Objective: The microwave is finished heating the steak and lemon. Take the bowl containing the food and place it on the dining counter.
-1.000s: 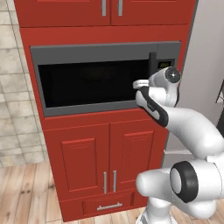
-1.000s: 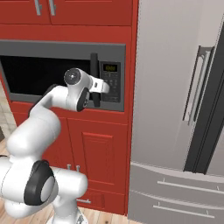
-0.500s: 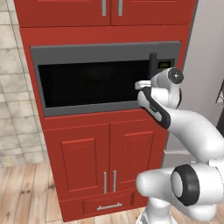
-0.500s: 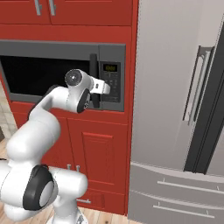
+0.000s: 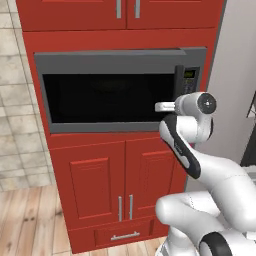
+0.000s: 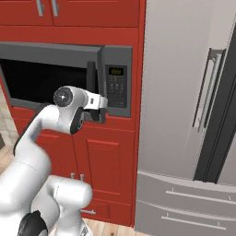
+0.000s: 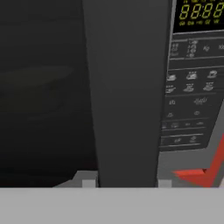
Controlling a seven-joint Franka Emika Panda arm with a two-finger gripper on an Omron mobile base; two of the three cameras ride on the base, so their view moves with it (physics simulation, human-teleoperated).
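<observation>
**A:** The claw sat at the lower end of the microwave's black handle in the right base view, up against the door. Was it pinching it?

**B:** That view did not settle it. In the hand view the handle ran upright between the two small finger tips at the bottom, one on each side, so the claw was pressed in around the handle; I judged it a grip, though the contact itself was hidden.

**A:** And from the left base view?

**B:** The hand reached the door's right edge, just left of the button panel. The door was shut and its glass dark, so the bowl, steak and lemon were presumably inside, unseen.

**A:** How should the pull go?

**B:** In my judgement, squarely outward along the door's arc, wrist turning with the hinge, so the fingers would not slide off the handle.

**A:** The count?

**B:** One microwave, one handle, one panel with one lit display, and one grey refrigerator to the right. Two red cabinet doors below, each with a silver handle.
</observation>
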